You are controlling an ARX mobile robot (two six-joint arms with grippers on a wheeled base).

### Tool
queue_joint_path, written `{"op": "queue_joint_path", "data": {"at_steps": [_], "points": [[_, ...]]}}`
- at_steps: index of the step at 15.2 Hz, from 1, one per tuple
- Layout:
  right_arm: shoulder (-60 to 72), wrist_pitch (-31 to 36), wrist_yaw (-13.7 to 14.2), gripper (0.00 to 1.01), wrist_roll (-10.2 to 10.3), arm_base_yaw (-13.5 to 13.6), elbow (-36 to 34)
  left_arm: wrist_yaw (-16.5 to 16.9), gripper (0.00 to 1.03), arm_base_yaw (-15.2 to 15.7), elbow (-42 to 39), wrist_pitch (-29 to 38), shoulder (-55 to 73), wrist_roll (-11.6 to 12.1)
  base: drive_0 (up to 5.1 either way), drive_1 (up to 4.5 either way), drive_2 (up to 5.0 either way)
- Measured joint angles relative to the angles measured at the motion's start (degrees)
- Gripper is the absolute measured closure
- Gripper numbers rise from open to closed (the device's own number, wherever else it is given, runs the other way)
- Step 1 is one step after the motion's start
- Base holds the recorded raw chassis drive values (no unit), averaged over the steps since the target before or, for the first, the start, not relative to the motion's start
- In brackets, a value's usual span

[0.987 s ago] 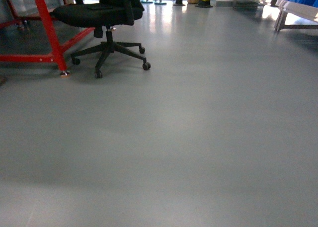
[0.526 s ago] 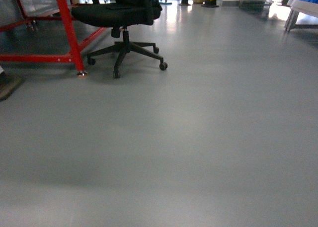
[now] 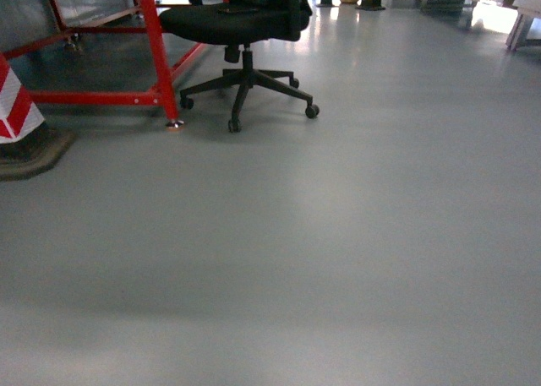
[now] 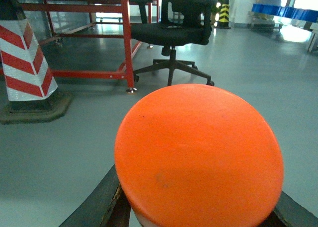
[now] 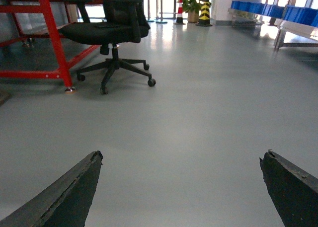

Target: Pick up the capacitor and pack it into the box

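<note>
A capacitor [image 4: 198,152] with a broad orange round top and a white body below fills the lower half of the left wrist view. My left gripper [image 4: 198,212] is shut on it, and its dark fingers [image 4: 99,202] show on either side at the bottom edge. My right gripper [image 5: 181,160] stands open over bare grey floor, nothing between its dark fingers [image 5: 74,192]. Neither gripper shows in the head view. The box is out of view.
A black office chair [image 3: 241,19] on castors stands ahead beside a red metal frame [image 3: 156,52]. A red-and-white striped cone [image 3: 17,107] on a dark base sits at the left. Blue bins [image 5: 278,11], a potted plant [image 5: 191,1] and a yellow-black bollard [image 5: 204,11] lie far back.
The head view has swung left: the chair and red frame slid to the right in it, and the striped cone has come into view at the left edge.
</note>
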Motion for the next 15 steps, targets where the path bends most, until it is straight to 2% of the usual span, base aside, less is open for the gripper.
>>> {"op": "queue_joint_path", "data": {"at_steps": [15], "points": [[0.0, -0.13, 0.0, 0.03, 0.0, 0.0, 0.0, 0.07, 0.58, 0.0, 0.0, -0.02, 0.0, 0.0, -5.1, 2.4, 2.4]]}}
